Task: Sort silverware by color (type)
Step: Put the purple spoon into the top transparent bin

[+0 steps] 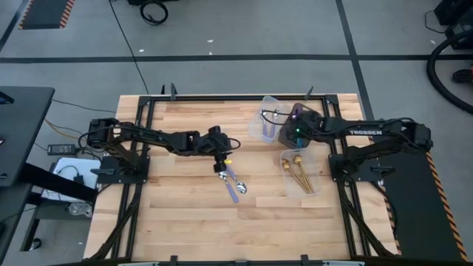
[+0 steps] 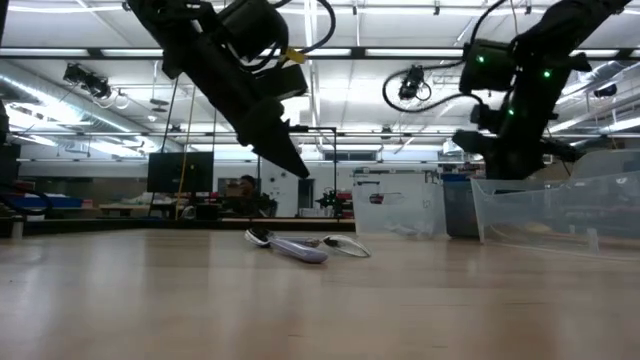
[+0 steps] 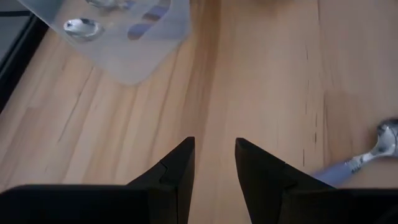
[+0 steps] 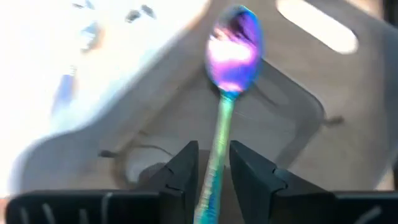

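My right gripper (image 4: 214, 155) hovers over a dark grey plastic container (image 1: 266, 122) at the table's far right. An iridescent purple-blue spoon (image 4: 233, 46) with a teal handle points away from it, its handle lying between the open fingers. My left gripper (image 3: 214, 155) stands open and empty above the table's middle (image 1: 222, 157). Just nearer than it, two spoons lie flat on the wood: both silver with lavender handles. A clear container left of the dark grey one holds silver spoons (image 3: 81, 28). My right gripper has the spoon's teal handle (image 4: 217, 146) running lengthwise between its parted fingers, with a slit showing on each side. I cannot tell whether either finger touches it. The spoon slants down, its bowl over the container.
A second clear container (image 1: 299, 174) with gold spoons sits at the near right. A black frame rail (image 1: 222, 97) runs along the table's far edge. Bare wood lies at the near left and along the near edge.
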Available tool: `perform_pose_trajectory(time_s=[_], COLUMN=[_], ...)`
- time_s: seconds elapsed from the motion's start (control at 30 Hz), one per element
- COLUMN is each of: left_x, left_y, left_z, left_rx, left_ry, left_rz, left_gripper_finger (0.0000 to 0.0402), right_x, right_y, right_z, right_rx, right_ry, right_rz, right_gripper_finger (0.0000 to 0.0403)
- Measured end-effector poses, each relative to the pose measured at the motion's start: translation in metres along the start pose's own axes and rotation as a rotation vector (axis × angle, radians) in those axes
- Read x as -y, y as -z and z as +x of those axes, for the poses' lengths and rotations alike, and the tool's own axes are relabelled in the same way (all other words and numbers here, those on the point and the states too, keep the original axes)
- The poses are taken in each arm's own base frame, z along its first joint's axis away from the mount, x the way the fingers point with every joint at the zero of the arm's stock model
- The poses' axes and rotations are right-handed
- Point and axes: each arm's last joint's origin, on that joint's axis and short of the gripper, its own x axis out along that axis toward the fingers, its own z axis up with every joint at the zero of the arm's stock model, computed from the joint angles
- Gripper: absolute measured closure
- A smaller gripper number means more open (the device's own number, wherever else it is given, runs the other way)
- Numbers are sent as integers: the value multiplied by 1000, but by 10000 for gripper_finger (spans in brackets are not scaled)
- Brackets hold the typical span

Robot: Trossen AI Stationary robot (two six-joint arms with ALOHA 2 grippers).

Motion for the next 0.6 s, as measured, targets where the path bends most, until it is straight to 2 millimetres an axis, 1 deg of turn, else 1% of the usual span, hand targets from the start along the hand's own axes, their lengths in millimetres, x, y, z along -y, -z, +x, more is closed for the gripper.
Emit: perform_pose_trajectory(time_s=[0.13, 0.3, 0.47, 0.6], left_x=[4, 18, 31, 42], left_y=[4, 10, 9, 12], left_z=[0, -3, -6, -10], left_rx=[-42, -90, -63, -75], left_ry=[43, 149, 266, 311], left_rz=[33, 165, 223, 272], left_gripper_finger=[279, 279, 279, 279], right_x=[-13, -33, -54, -63], right_y=[-10, -15, -13, -6], right_z=[-12, -27, -41, -49], right_rx=[29, 113, 217, 230], right_ry=[-83, -216, -394, -483], right_rz=[-82, -223, -310, -383], right_gripper_finger=[295, 296, 297, 296])
